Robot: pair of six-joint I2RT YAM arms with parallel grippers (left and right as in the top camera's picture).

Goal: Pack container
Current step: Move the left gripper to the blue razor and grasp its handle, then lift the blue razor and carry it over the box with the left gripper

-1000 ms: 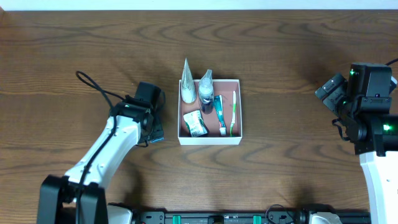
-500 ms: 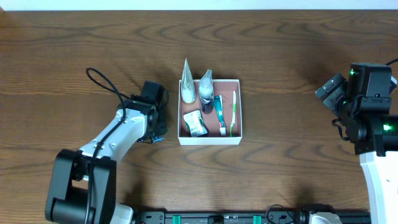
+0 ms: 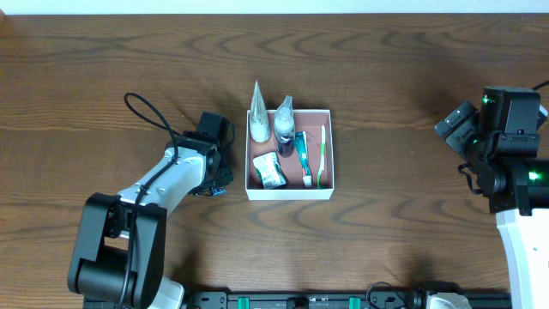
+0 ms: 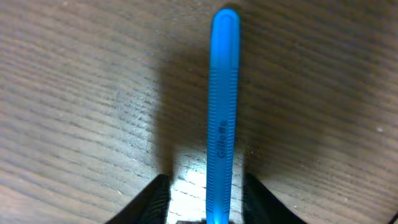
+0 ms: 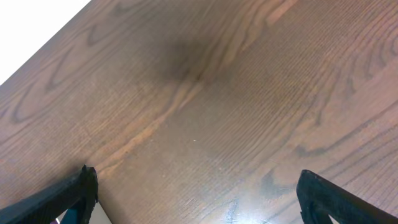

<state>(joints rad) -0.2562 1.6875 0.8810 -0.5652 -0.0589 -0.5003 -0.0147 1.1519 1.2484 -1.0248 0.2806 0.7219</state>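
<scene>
The container [image 3: 289, 194], a shallow white-walled box with a reddish-brown floor, sits at the table's middle. Inside are a clear cone-shaped tube [image 3: 257, 116], a small bottle [image 3: 283, 120], a green-and-white packet [image 3: 271, 170], a tube [image 3: 304, 160] and a toothbrush [image 3: 322, 154]. A blue razor handle [image 4: 222, 106] lies on the wood just left of the box. My left gripper [image 4: 206, 184] straddles its near end, open, with wood showing on both sides of the handle. My right gripper [image 5: 205, 198] hangs wide open over bare wood at the far right.
The left arm's black cable [image 3: 146, 116] loops over the table to the left of the box. The right arm [image 3: 506, 146] stands near the right edge. A white strip [image 3: 274, 5] runs along the table's far edge.
My left arm has swung its elbow inward and the gripper has shifted slightly right, toward the box. Its jaws have narrowed a little around the razor handle. The right arm has not moved.
</scene>
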